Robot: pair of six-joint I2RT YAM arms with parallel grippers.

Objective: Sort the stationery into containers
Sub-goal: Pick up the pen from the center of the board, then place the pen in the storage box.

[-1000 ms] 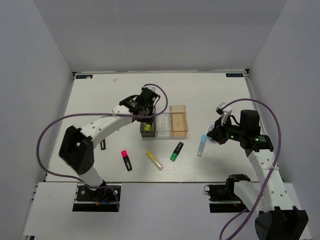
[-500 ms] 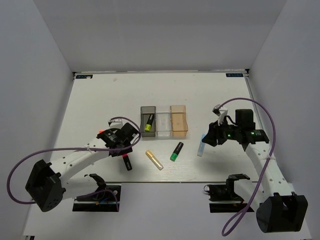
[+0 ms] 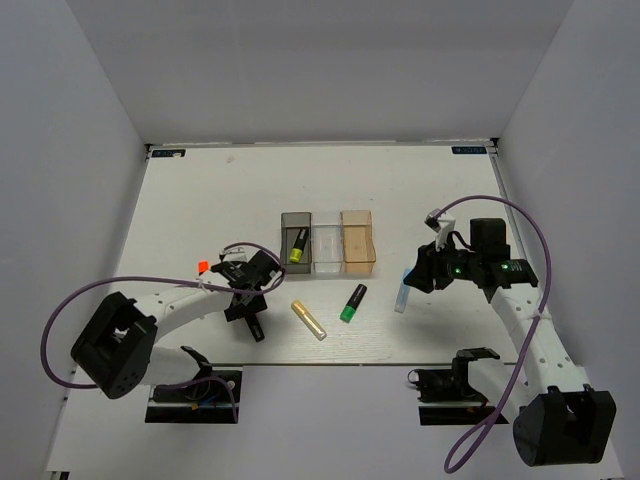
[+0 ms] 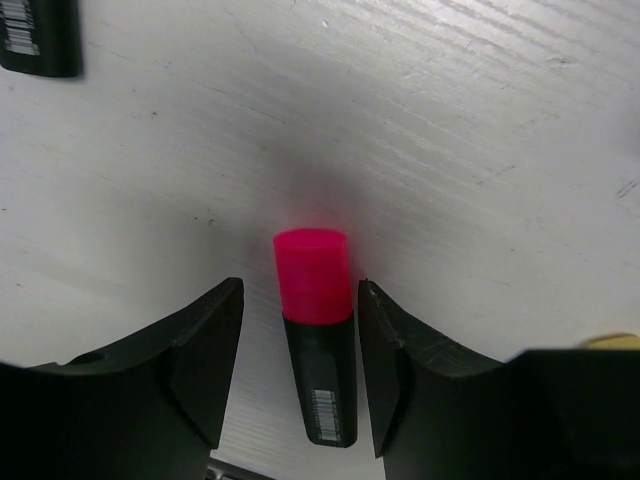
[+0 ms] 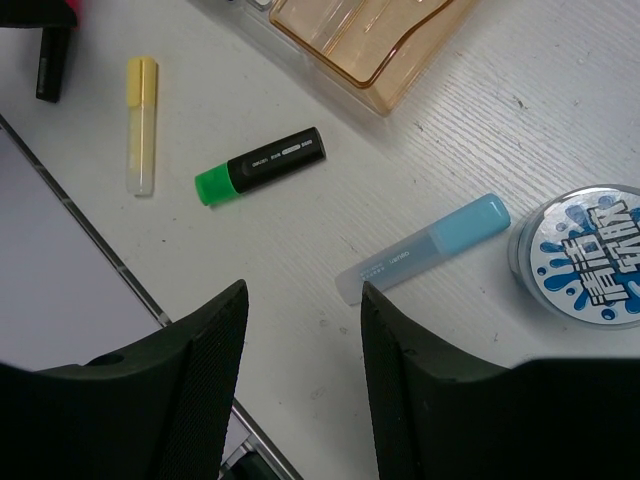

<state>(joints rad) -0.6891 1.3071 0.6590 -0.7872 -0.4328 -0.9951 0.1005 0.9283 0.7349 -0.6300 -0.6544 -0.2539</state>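
Note:
A black-pink highlighter (image 3: pixel 254 323) lies on the table, and my left gripper (image 3: pixel 246 302) stands open astride it. Its pink cap (image 4: pixel 312 275) sits between the two fingers with a small gap on each side. My right gripper (image 3: pixel 417 279) is open over bare table, next to the light blue tube (image 5: pixel 425 248) and the blue-white roll (image 5: pixel 588 255). A black-green highlighter (image 3: pixel 353 303) and a yellow one (image 3: pixel 308 320) lie in front of the containers. The dark grey bin (image 3: pixel 286 222) holds a yellow-black highlighter (image 3: pixel 297 246). The clear bin (image 3: pixel 327 268) and the orange bin (image 3: pixel 358 265) show nothing inside.
A dark item with a barcode (image 4: pixel 40 35) lies on the table beyond my left gripper. The table's front edge (image 5: pixel 120 270) runs close under the right gripper. White walls enclose the table at the left, right and back.
My left arm has swung back from the dark grey bin to the black-pink highlighter and opened, leaving the yellow-black highlighter in that bin. My right gripper has opened.

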